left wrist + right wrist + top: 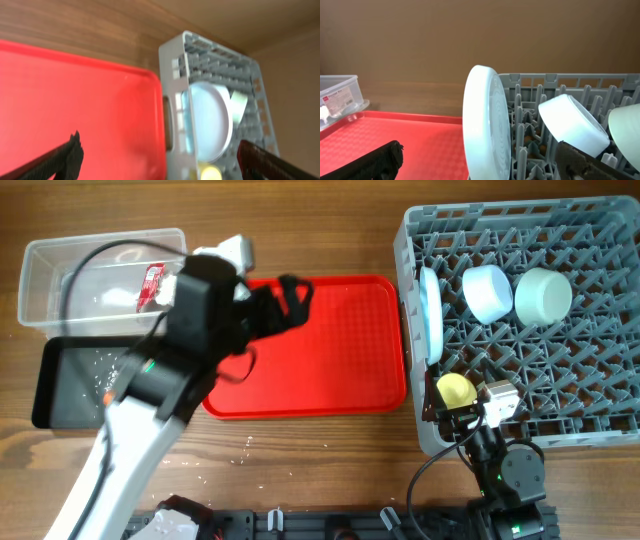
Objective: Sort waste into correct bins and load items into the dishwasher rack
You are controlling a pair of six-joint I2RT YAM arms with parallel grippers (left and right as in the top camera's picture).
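Observation:
The grey dishwasher rack (600, 410) stands at the right. In it are an upright white plate (430, 310), a pale blue bowl (488, 292), a pale green bowl (542, 295) and a yellow bowl (455, 388). The clear bin (60, 255) holds a red wrapper (152, 285) and a white tissue (120, 298). The black bin (60, 395) holds crumbs. My left gripper (290, 295) is open and empty above the red tray; its wrist view (165, 167) faces the rack (172, 65). My right gripper (470, 418) is open and empty at the rack's front left corner, facing the plate (487, 125). The carrot shows partly in the black bin; the spoon is out of view.
The flat red tray (320, 370) lies between the bins and the rack. A few crumbs lie on the wood table (330, 450) in front of the tray. The left arm crosses over the black bin.

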